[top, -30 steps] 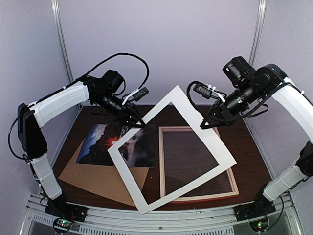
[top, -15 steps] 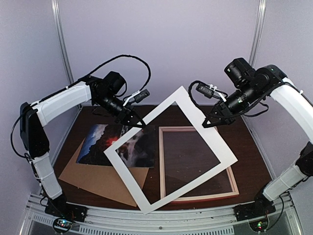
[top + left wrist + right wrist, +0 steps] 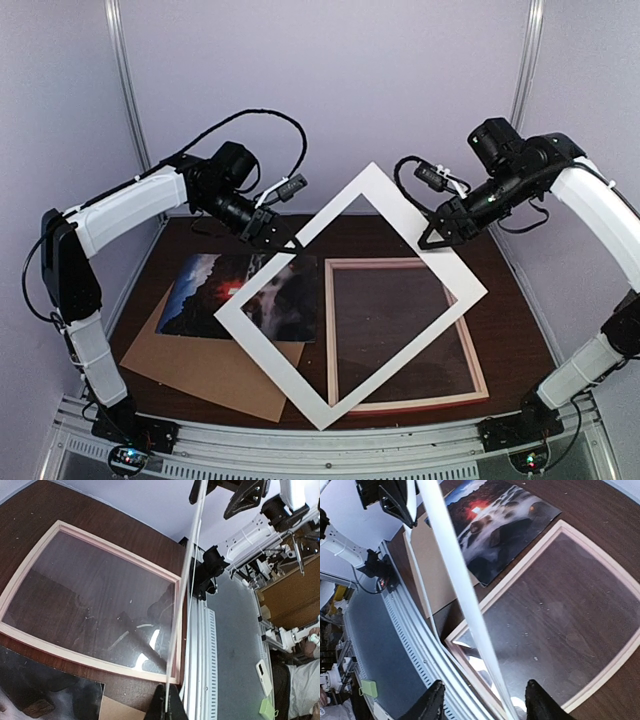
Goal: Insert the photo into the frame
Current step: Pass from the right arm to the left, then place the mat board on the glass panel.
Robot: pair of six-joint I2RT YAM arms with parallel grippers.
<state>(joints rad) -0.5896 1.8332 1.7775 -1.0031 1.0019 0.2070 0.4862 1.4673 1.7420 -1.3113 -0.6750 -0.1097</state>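
Top external view shows the left end effector (image 3: 283, 241) pinching and the right end effector (image 3: 432, 240) open around the white mat (image 3: 352, 296) above the frame (image 3: 404, 333), the photo (image 3: 240, 296) just left of the frame; uneven pulling could bend the mat.

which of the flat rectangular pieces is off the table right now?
The white mat border. Only the left gripper holds it up tilted in the air. The photo, cardboard and frame all lie flat on the table.
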